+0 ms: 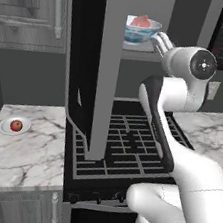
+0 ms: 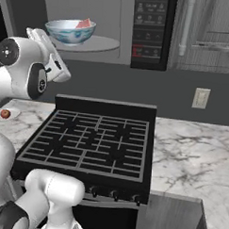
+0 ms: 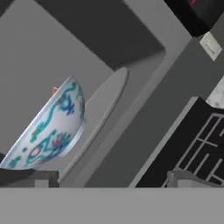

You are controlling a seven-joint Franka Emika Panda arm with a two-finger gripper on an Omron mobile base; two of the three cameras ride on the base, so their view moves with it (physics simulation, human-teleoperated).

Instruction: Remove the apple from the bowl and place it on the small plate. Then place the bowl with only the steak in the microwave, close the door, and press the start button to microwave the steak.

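gripper [image 3: 109, 179] released beside bowl [image 1: 141, 31] | microwave [image 2: 92, 26] turntable [image 2: 93, 44] | marble counter [image 1: 21, 153]

The bowl [image 1: 142, 31] sits on the turntable [image 2: 98, 44] inside the microwave [image 2: 121, 29], above the stove [image 2: 89, 143]; the steak [image 1: 141, 21] lies in the bowl; the door [image 1: 84, 69] stands swung out to the left; the button panel [image 2: 151, 28] is right of the cavity; the apple [image 1: 16, 125] rests on the plate [image 1: 14, 126] on the counter [image 1: 21, 150] left of the stove; the gripper [image 1: 161, 42] is just right of the bowl.
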